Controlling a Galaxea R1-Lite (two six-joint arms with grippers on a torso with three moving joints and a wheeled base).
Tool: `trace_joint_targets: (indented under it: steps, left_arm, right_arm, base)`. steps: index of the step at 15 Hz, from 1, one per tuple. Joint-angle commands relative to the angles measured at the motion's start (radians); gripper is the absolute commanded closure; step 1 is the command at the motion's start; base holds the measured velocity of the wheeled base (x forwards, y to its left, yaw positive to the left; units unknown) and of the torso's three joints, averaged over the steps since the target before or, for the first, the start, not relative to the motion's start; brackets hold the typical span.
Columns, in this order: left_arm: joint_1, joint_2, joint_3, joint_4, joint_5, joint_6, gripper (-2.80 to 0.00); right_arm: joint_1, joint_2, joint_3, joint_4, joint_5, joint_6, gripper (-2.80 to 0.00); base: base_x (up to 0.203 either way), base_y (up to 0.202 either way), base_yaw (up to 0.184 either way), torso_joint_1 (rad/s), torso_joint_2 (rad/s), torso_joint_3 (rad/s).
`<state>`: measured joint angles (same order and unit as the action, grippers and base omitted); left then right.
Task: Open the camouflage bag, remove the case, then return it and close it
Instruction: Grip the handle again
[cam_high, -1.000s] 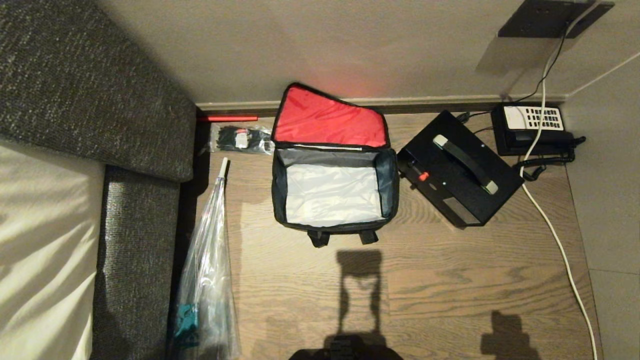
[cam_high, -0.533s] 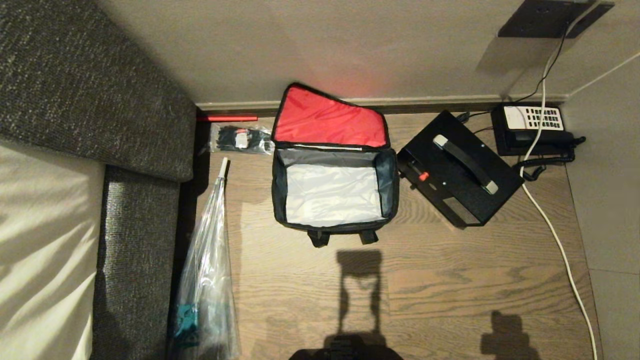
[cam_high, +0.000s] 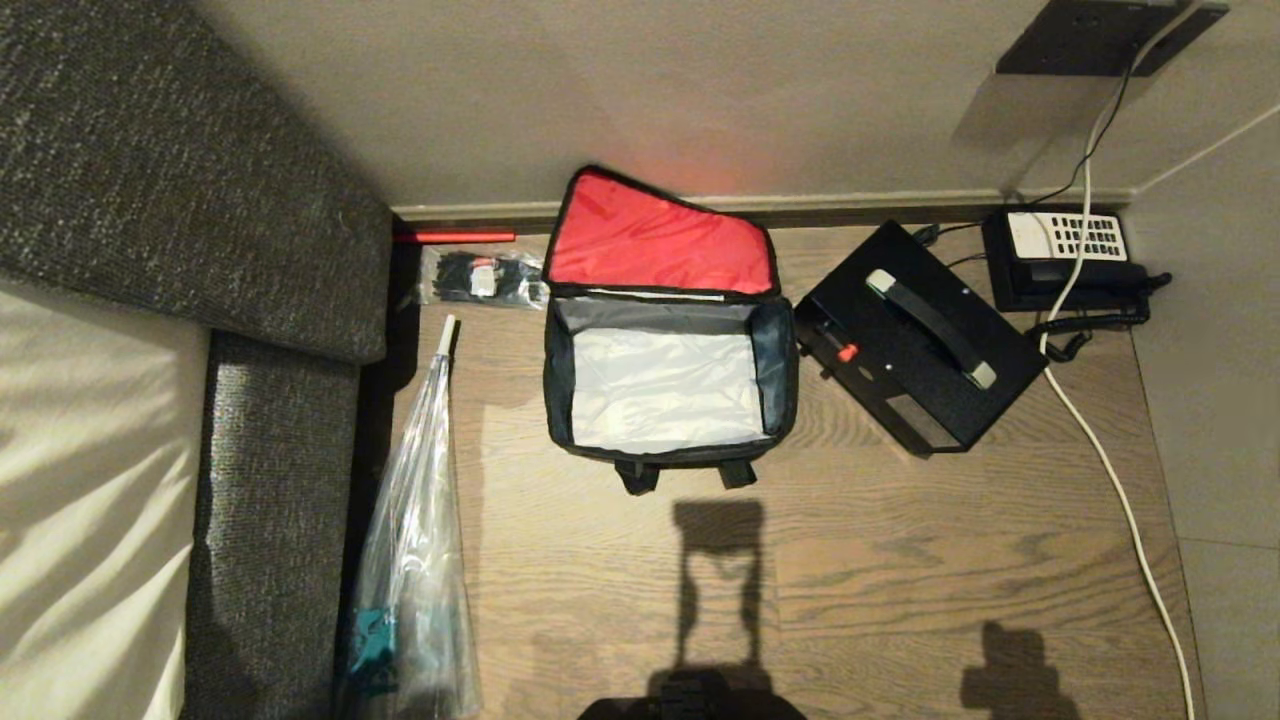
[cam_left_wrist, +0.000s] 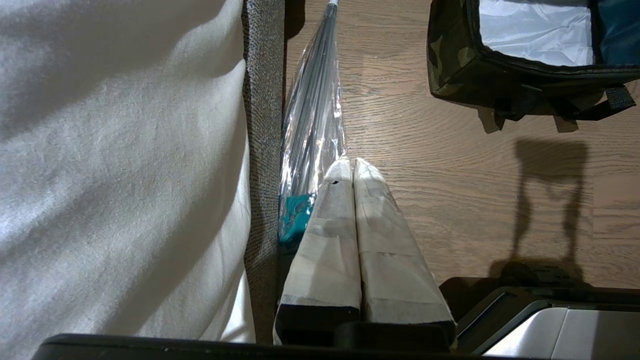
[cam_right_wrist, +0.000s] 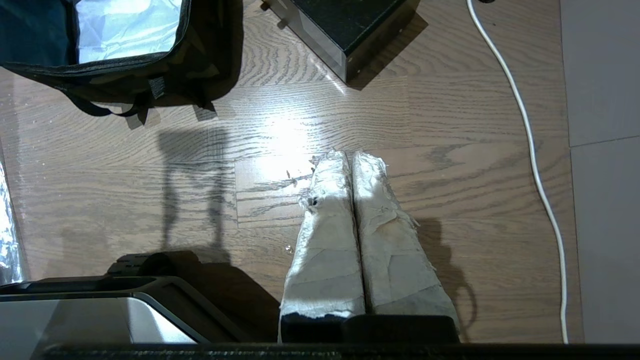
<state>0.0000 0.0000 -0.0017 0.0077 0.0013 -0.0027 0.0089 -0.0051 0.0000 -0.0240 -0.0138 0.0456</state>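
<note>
Bag (cam_high: 668, 400) sat open on the wood floor (cam_high: 900, 560) against the far wall, its red lid (cam_high: 660, 240) folded back and upright, the pale grey inside bare. Case (cam_high: 920, 335) stood out on the floor just to the bag's right, close beside it, top handle (cam_high: 930, 327) up and a red latch (cam_high: 847, 352) on the side facing the bag. Its long axis ran on a slant, from back left by the wall to front right toward the white cable, so it was not square with the bag's opening.

Both claws hung low near the robot's base, well short of either thing. Left claw (cam_left_wrist: 352, 162) was clenched on nothing, beside the clear plastic bag (cam_left_wrist: 312, 130) along the sofa (cam_left_wrist: 262, 125). Right claw (cam_right_wrist: 352, 155) was likewise clenched and empty, over bare floor, with the white cable (cam_right_wrist: 530, 140) running off to its right.

By my reading, removal was done and the return came next. Case lay ahead and a little right of the right claw, which was the nearer one, and the handle would need taking across its slant, then a turn to line the case up with the bag.
</note>
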Motion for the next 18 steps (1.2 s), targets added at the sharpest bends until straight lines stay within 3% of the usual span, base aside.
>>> trace_joint_targets:
  steps: [1,18]
  left_arm:
    - [0.0,-0.002,0.0,0.0,0.0,0.0,0.0]
    - [0.0,-0.002,0.0,0.0,0.0,0.0,0.0]
  right_arm:
    - [0.0,-0.027,0.012,-0.001,0.0,0.0,0.0]
    - [0.0,-0.027,0.012,-0.001,0.0,0.0,0.0]
  base:
    - [0.0,0.0,0.0,0.0,0.0,0.0]
    - [0.0,0.0,0.0,0.0,0.0,0.0]
